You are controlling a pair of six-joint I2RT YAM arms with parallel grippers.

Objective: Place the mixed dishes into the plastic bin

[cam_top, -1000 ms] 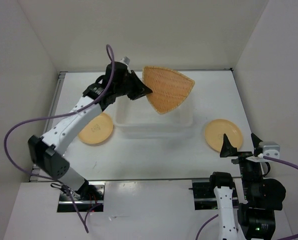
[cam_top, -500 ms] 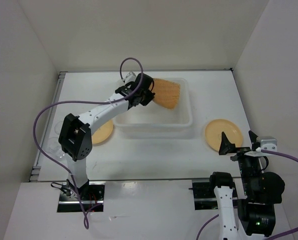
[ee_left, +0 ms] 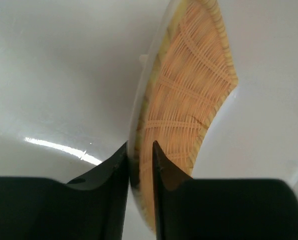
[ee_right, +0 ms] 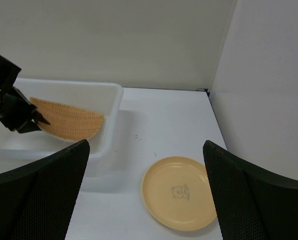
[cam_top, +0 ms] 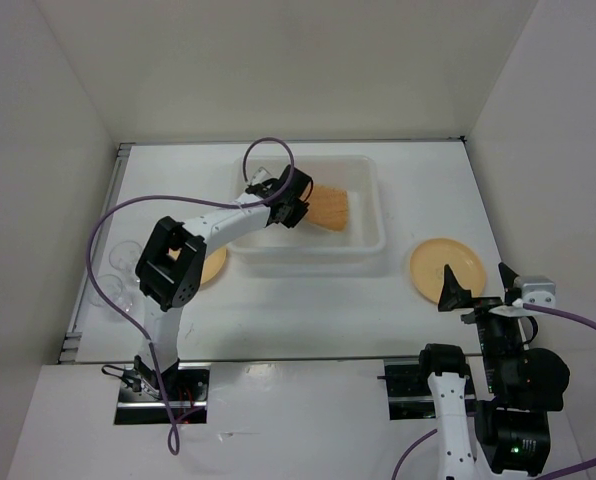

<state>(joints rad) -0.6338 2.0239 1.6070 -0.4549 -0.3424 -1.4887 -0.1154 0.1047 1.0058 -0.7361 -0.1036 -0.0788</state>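
Three white walls (cam_top: 278,70) enclose the white table (cam_top: 428,190); left hand (ee_left: 140,146) releases the woven tray (ee_left: 189,95), right hand (ee_right: 145,150) gapes

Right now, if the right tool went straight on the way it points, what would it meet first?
Most likely the far white wall, which lies ahead of the open right tool in its wrist view. It would pass above the yellow plate.

The white left arm with black joints (cam_top: 223,225) trails a thin purple cable (cam_top: 268,140). At five o'clock, the white-and-black right arm (cam_top: 446,395) carries a second purple cable (cam_top: 578,322); the right gripper (ee_right: 146,144) has textured black fingers (ee_right: 39,195).
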